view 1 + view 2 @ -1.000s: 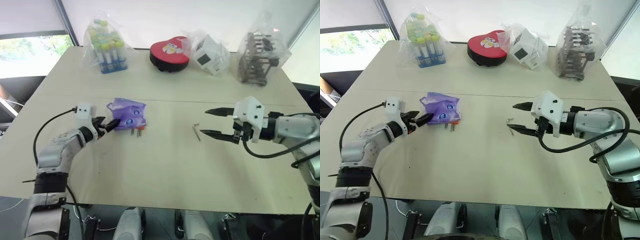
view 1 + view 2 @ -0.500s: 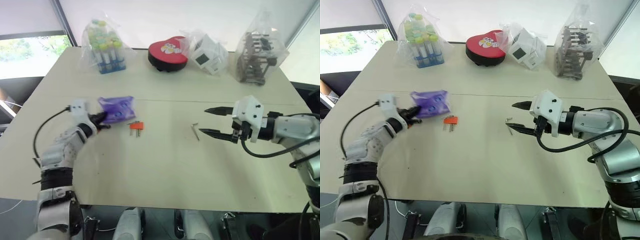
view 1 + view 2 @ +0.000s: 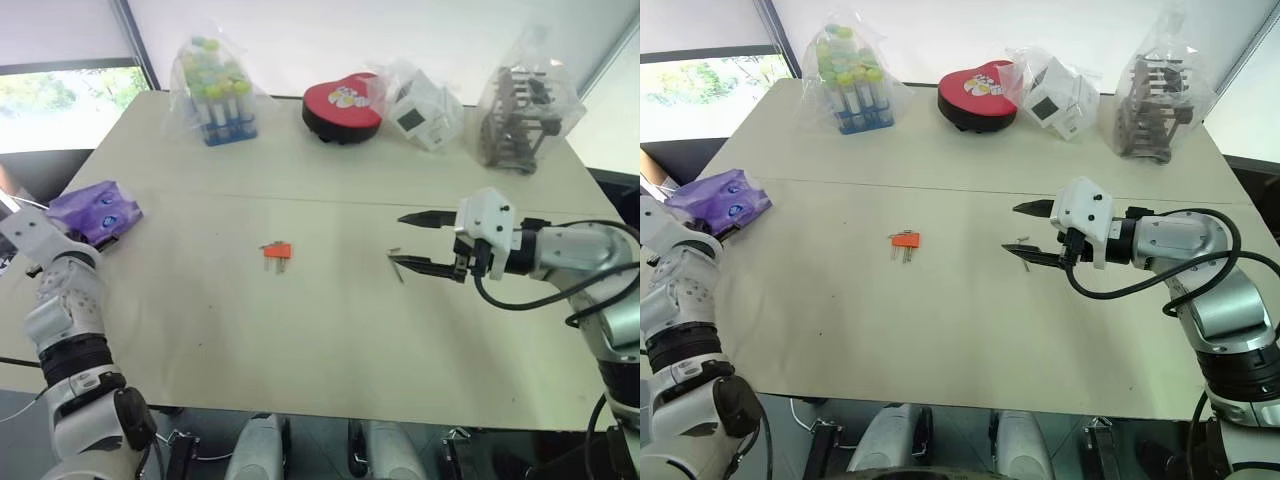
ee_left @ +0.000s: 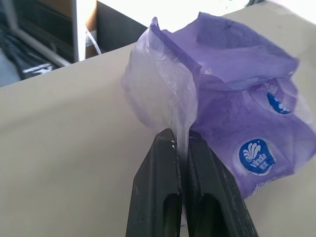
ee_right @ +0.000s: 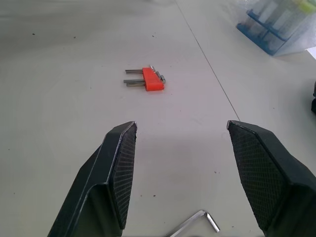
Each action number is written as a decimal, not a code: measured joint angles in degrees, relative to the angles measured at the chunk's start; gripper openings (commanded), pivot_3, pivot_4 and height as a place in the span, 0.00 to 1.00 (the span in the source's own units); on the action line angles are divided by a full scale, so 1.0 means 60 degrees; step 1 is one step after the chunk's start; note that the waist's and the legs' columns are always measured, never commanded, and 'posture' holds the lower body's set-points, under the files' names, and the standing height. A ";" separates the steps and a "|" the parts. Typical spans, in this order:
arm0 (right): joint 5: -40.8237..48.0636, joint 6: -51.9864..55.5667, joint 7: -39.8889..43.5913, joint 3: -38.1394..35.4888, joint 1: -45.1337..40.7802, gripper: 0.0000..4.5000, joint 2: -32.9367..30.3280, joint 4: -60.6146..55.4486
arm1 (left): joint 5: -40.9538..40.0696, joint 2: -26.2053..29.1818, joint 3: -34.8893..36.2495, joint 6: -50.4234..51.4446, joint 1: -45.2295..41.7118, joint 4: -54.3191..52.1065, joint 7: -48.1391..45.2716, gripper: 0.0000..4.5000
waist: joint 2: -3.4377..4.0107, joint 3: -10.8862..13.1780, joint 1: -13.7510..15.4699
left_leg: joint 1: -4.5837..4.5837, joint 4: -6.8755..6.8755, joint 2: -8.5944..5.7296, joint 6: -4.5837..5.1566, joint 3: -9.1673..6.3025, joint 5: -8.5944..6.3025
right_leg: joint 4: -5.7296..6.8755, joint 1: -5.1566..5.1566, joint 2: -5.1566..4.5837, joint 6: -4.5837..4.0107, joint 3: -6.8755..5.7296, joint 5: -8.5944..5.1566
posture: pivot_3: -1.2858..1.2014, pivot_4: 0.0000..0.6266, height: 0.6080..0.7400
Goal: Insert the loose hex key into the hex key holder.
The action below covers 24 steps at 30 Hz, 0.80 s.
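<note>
thin glossy purple plastic bag [image 4: 232,113]; matt beige table [image 3: 330,330]; orange plastic holder [image 5: 152,79], metal keys.

Holder [image 3: 276,251] mid-table; loose key [image 3: 395,264] to right.

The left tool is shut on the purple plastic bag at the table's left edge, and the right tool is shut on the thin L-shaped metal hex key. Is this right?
Not entirely. The left tool is shut on the purple plastic bag, but the right tool stands open, as the right wrist view shows. The thin L-shaped metal hex key lies loose on the beige table below its fingers.
</note>
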 measured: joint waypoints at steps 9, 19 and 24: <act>-0.0007 -0.0042 0.0017 0.0000 0.0064 0.67 -0.0002 0.0028 | 0.0466 -0.0183 -0.0467 -0.0286 0.0270 -0.0973 0.0435 0.87 | -0.0002 0.0000 -0.0005 | 0.0002 -0.0001 0.0002 -0.0001 -0.0001 0.0000 | 0.0002 0.0000 -0.0002 0.0000 0.0001 0.0001 | 0.52 0.24 1.00; -0.0104 -0.0187 0.0531 0.0290 -0.0353 0.67 0.0050 0.0608 | 0.1437 -0.0960 -0.2502 -0.0118 0.0872 -0.4925 0.0301 0.87 | -0.0002 -0.0001 -0.0010 | 0.0007 0.0000 -0.0009 -0.0001 0.0008 0.0000 | 0.0002 0.0000 -0.0035 0.0000 0.0001 0.0002 | 0.52 0.24 1.00; -0.0595 -0.0926 0.1132 0.1259 -0.1532 0.67 0.0674 0.1959 | 0.0696 -0.1093 -0.3677 0.0646 0.1045 -0.5466 -0.1490 0.87 | -0.0002 -0.0001 -0.0101 | 0.0016 -0.0004 -0.0012 0.0000 0.0011 0.0000 | 0.0003 0.0000 -0.0007 -0.0001 0.0003 0.0001 | 0.52 0.24 1.00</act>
